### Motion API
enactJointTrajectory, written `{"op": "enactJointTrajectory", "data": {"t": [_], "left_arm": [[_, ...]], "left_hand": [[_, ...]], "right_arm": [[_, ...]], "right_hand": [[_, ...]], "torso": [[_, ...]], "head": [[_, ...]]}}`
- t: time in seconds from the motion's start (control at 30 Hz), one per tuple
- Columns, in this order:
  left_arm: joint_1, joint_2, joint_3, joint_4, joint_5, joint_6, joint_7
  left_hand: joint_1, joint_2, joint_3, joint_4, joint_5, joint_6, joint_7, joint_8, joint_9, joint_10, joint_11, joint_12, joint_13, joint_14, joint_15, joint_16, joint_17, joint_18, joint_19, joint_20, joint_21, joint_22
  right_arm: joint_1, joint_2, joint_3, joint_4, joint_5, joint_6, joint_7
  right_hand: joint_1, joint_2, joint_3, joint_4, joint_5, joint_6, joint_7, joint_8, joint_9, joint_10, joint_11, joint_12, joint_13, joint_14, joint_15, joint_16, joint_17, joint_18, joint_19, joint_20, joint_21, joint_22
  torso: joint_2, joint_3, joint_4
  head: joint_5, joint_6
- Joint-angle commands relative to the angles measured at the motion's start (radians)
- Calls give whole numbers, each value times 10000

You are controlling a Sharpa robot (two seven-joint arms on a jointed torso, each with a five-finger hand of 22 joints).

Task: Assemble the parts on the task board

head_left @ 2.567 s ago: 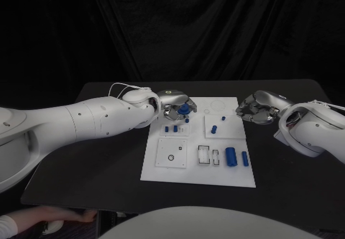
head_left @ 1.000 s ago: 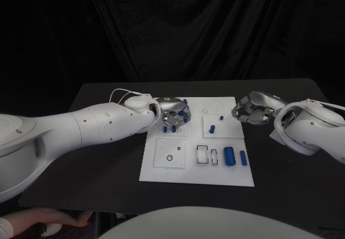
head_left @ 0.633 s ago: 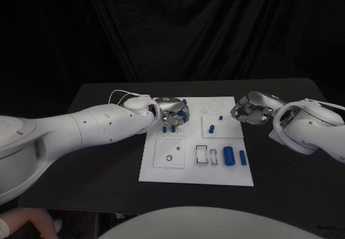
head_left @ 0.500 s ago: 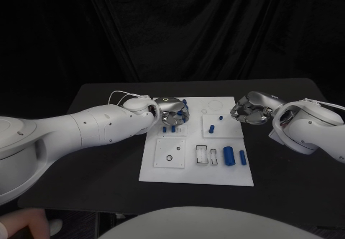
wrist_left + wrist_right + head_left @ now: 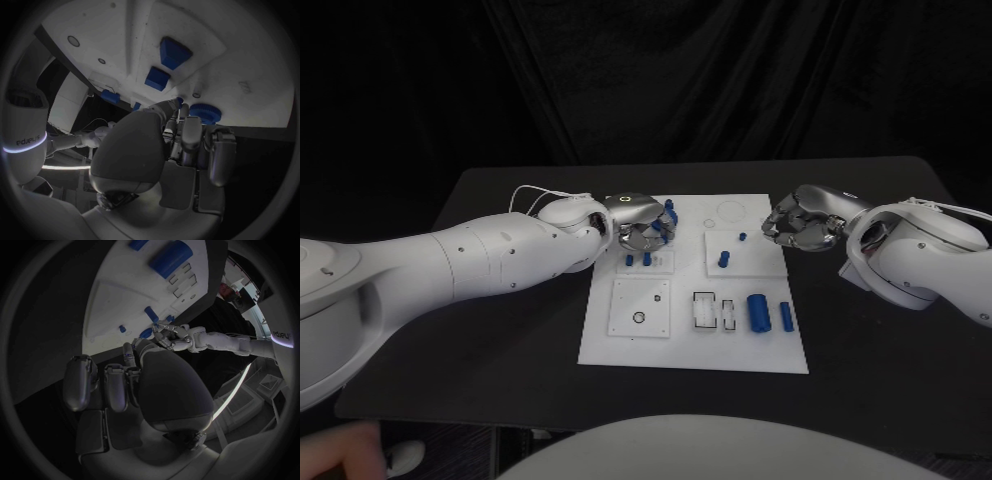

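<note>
Task board point(image 5: 747, 350): white plate at the centre of the black desk point(image 5: 488, 300), long axis running 12 to 6 o'clock.
Left hand point(image 5: 646, 226): over the board's 11 o'clock corner, fingers curled downward. In the left wrist view the fingertips point(image 5: 177, 102) sit close to a round blue part point(image 5: 202, 112); contact cannot be confirmed, so whether it grips anything cannot be told.
Right hand point(image 5: 802, 220): at the board's 2 o'clock edge, just off the plate, fingers curled inward; the right wrist view shows nothing between them.
Small blue pegs point(image 5: 638, 260): standing in the upper-left plate, directly at 6 o'clock from the left hand.
Blue peg point(image 5: 724, 260): standing in the upper-right plate, with a smaller blue piece point(image 5: 743, 237) at its 1 o'clock.
Large blue cylinder point(image 5: 760, 312): lying at the board's 4 o'clock area, a thinner blue rod point(image 5: 788, 317) just beside it at 3 o'clock.
Rectangular slots point(image 5: 708, 309): at 9 o'clock from the cylinder.
Lower-left plate point(image 5: 646, 305): carries a small dark ring point(image 5: 639, 318).
</note>
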Motion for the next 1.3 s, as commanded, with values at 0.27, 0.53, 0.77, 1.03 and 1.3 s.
{"op": "enactJointTrajectory", "data": {"t": [0.27,0.53,0.77,1.03,1.3], "left_arm": [[177,-797,28,1060,-40,-1044,314],[381,-1718,29,2047,-623,-902,-118],[403,-2122,6,2235,-744,-620,-367],[382,-2195,-1,2103,-768,-347,-472],[292,-1975,-2,1804,-773,-274,-439]], "left_hand": [[8,-38,-31,-83,94,109,49,51,5,184,-17,7,-61,43,-42,-82,-78,-139,1015,-77,-34,2632],[-84,-110,-55,-55,9,155,46,55,0,245,-75,-84,-171,-60,-89,-233,-328,-139,1015,-93,-34,2632],[-137,-116,-70,-22,-33,164,37,53,-2,267,-74,-116,-209,-89,-99,-280,-410,-139,1015,-108,-34,2632],[-162,-115,-76,-3,-57,174,34,55,-2,278,-73,-135,-231,-117,-102,-317,-474,-139,1015,-115,-34,2632],[-169,-107,-74,3,-67,186,35,60,0,300,-80,-138,-241,-112,-102,-319,-468,-139,1015,-118,-34,2632]], "right_arm": [[-31,-3,7,-37,17,157,-93],[-36,15,6,-81,37,212,-101],[-74,-7,6,-75,39,280,-108],[-111,-28,6,-62,40,329,-118],[-129,-50,7,-41,40,357,-121]], "right_hand": [[-4,-7,59,-16,57,71,1,36,11,381,-62,-29,1709,761,-45,-58,1174,145,77,-33,-50,1752],[-4,-9,63,-18,54,78,0,39,12,377,-64,-33,1705,758,-46,-67,1162,145,75,-34,-53,1751],[-4,-9,63,-18,54,78,0,39,12,377,-64,-33,1705,758,-46,-67,1162,145,75,-34,-53,1751],[-4,-8,67,-19,52,85,-2,43,13,365,-65,-44,1689,753,-47,-81,1142,152,64,-35,-82,1742],[-4,-8,67,-19,52,85,-2,43,13,365,-65,-44,1689,753,-47,-81,1142,152,64,-35,-82,1742]], "torso": [[-4,1,16],[-18,6,43],[-7,4,37],[8,-25,80],[12,-30,42]], "head": [[30,2],[56,2],[108,2],[89,2],[123,2]]}}
